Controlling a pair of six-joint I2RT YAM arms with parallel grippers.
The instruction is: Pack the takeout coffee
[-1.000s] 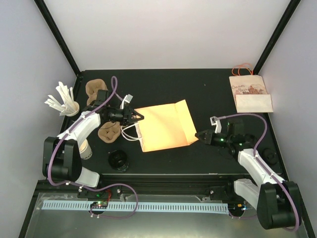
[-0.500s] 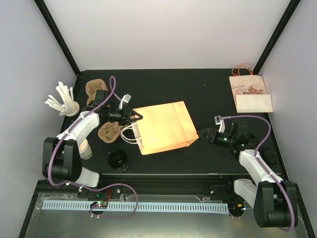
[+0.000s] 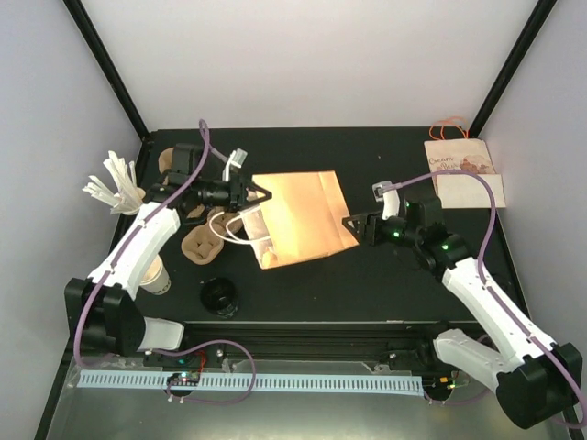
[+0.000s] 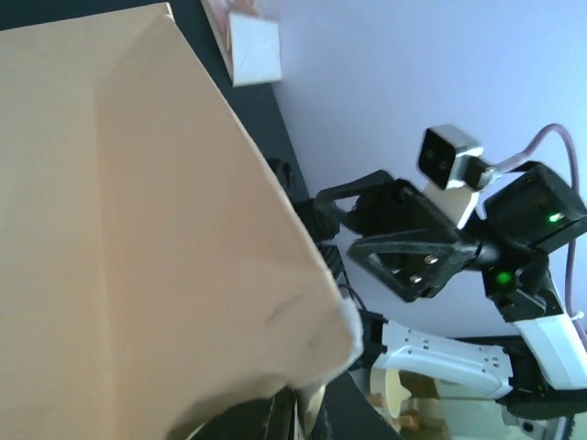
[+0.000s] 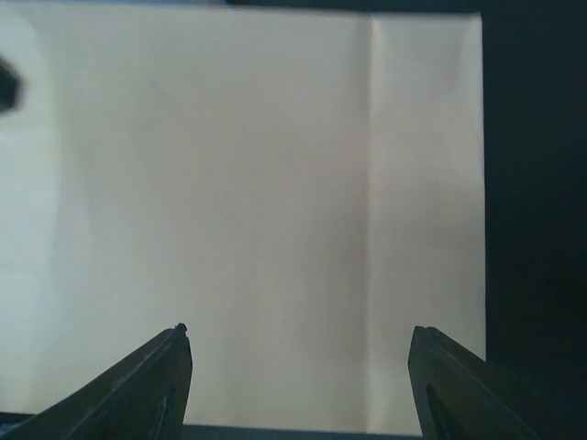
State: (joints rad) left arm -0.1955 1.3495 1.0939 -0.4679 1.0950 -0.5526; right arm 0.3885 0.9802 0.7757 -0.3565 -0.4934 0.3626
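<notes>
The bag [image 3: 298, 218] lies on its side at the middle of the table [image 3: 385, 284]. Its mouth faces 9 o'clock and its base faces 3 o'clock. White handles [image 3: 231, 229] loop out of the mouth onto the table.

The left gripper [image 3: 260, 195] sits at the bag's 10 o'clock corner, jaws pressed together on the edge of the mouth. In the left wrist view, the tan paper fills the near side of the frame.

The right gripper [image 3: 350, 229] is at the bag's 4 o'clock, just beside the base, pointing toward it. Its jaws are spread, and the right wrist view shows the flat face of the bag between the two fingers [image 5: 165, 376]. Whether they touch the paper cannot be told.

A tray [image 3: 197, 245] rests just beside the handles, at the bag's 8 o'clock. A cup [image 3: 159, 278] stands at the table's 8 o'clock, partly behind the left arm. A black lid [image 3: 218, 295] lies near it, toward 7 o'clock. A holder of stirrers [image 3: 117, 188] stands at the 9 o'clock edge. A second bag [image 3: 463, 174] lies flat at 2 o'clock, well apart from the rest.
</notes>
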